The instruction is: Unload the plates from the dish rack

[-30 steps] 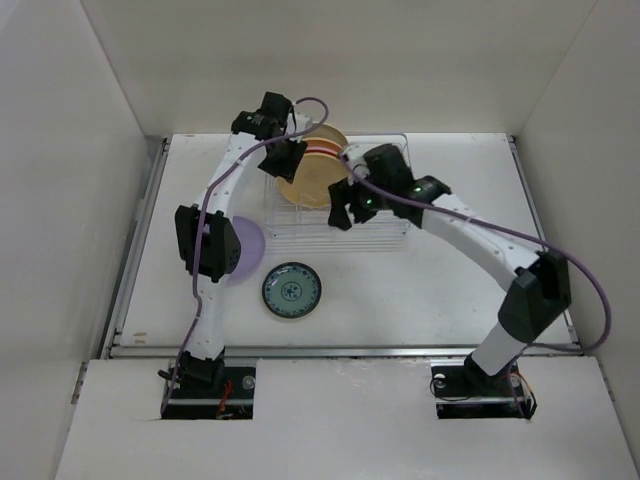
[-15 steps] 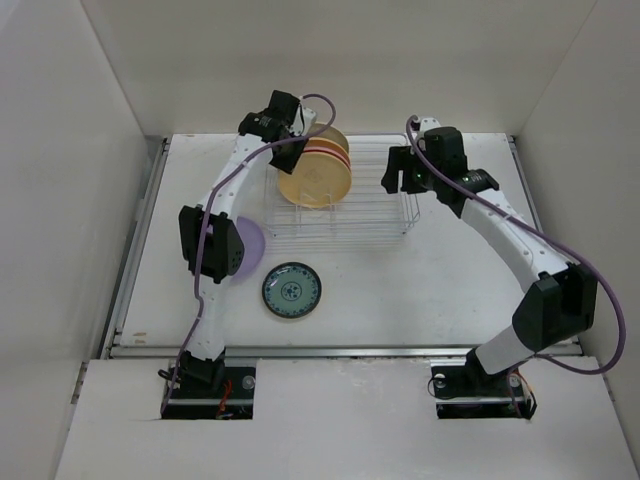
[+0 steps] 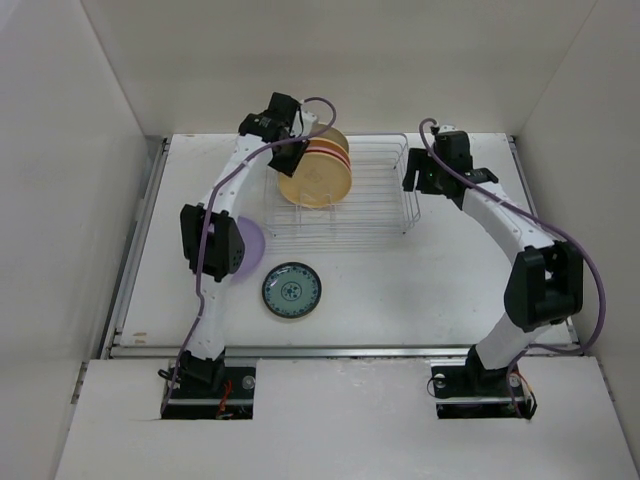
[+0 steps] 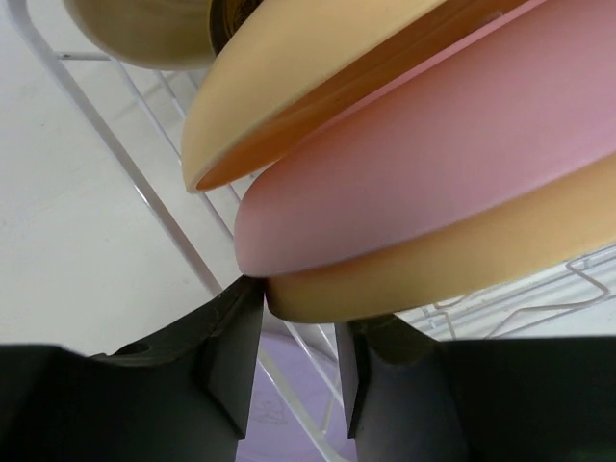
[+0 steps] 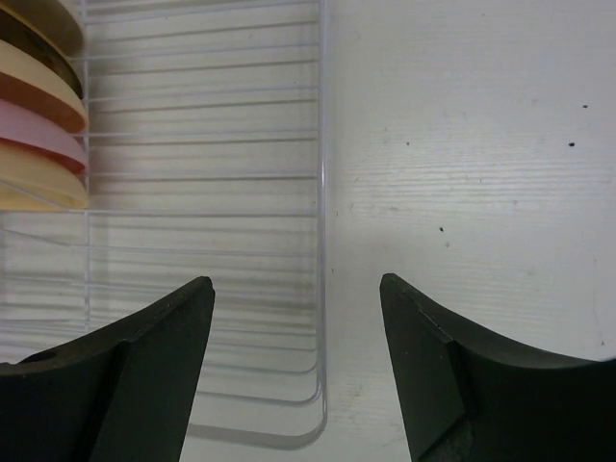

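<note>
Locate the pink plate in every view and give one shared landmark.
Top external: pink plate is a thin edge among the plates at the left end of the dish rack.
Left wrist: pink plate fills the centre-right.
Right wrist: pink plate at the far left edge.
Shared landmark: the dish rack's wire.

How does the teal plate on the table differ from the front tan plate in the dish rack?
The teal plate lies flat on the table; the tan plate stands on edge in the dish rack. The teal plate bears a pattern; the tan plate is plain. The teal plate looks smaller than the tan plate. Both are round.
</note>
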